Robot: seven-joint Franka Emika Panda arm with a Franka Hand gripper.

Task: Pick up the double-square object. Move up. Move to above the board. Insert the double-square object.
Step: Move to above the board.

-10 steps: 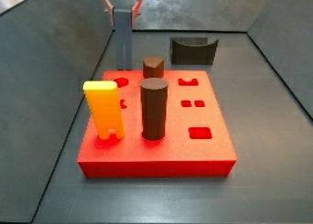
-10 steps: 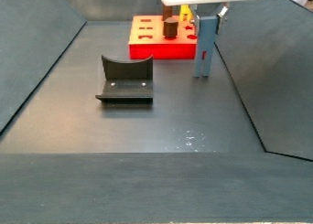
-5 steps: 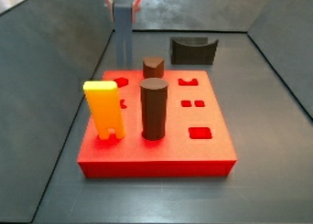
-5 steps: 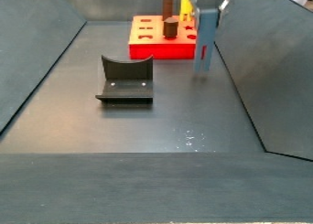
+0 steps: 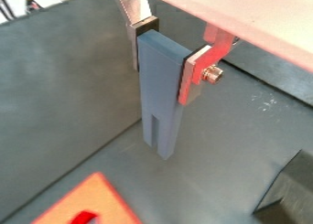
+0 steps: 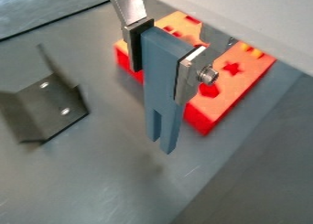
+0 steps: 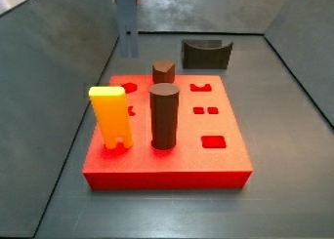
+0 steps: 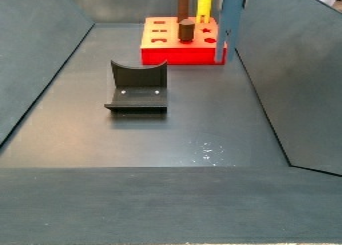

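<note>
The double-square object (image 5: 162,100) is a tall blue-grey block with two square prongs at its lower end. My gripper (image 5: 169,56) is shut on its upper part, one silver finger on each side, as both wrist views show (image 6: 166,58). The block (image 7: 127,23) hangs upright above the floor, behind the board's far left corner. It also shows in a side view (image 8: 234,14). The red board (image 7: 196,160) with cut-out holes lies on the floor and shows in a wrist view (image 6: 226,90). The gripper itself, but for its fingertips, is above the top edge of both side views.
On the board stand a yellow-orange notched block (image 7: 111,116) and two dark brown cylinders (image 7: 163,116) (image 7: 163,72). The dark fixture (image 7: 206,54) stands on the floor behind the board, also in a side view (image 8: 136,86). Sloped grey walls enclose the floor.
The gripper has risen with the double-square object, lifting it off the floor. The gripper has mostly left the top of both side views.
</note>
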